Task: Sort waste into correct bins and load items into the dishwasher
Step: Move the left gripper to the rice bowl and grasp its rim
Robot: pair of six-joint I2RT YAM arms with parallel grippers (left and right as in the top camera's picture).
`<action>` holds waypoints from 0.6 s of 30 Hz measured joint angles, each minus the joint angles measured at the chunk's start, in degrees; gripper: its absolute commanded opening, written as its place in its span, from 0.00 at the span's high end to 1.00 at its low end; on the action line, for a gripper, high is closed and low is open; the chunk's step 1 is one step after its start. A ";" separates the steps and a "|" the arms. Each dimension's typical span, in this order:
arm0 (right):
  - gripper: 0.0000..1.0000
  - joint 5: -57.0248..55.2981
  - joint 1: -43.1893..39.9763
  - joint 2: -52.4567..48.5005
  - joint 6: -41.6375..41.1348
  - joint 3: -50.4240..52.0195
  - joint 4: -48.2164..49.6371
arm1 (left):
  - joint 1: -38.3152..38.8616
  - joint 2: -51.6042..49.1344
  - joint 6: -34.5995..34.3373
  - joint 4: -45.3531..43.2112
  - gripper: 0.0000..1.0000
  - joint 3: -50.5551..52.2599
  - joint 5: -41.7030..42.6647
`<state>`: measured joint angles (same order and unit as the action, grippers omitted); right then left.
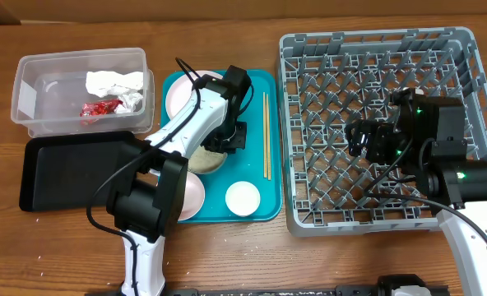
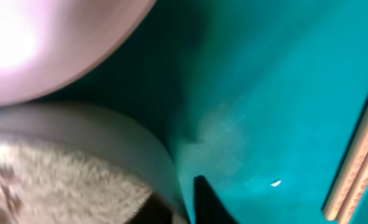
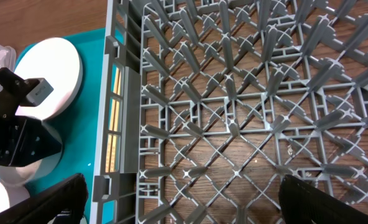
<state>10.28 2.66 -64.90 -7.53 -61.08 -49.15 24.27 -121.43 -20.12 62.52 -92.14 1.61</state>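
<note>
Overhead view: upper left, the clear tub (image 1: 30,82) holds the crumpled napkin (image 1: 112,82) and red wrapper (image 1: 99,108). Mid-frame, the left gripper (image 1: 231,136) sits at the rice bowl (image 1: 209,162) on the teal tray (image 1: 264,193), its opening nearly shut. Right, the right gripper (image 1: 360,140) hangs spread wide over the grey dish rack (image 1: 375,41).

The left arm (image 1: 190,119) and right arm (image 1: 478,247) are each built from white link sections joined by black cylindrical joint housings. A thin black cable (image 1: 183,67) loops outside the left arm's links, and small green indicator lights (image 1: 419,108) glow on the right arm's black housings. The left gripper (image 1: 229,141) and right gripper (image 1: 364,141) are black throughout.
</note>
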 measured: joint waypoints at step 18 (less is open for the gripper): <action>0.00 0.02 0.00 0.00 0.07 0.00 -0.04 | -2.23 1.25 2.32 23.23 0.96 -25.07 1.44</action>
<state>10.31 2.66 -64.90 -7.46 -61.08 -49.19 22.04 -120.18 -17.80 85.76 -117.21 3.05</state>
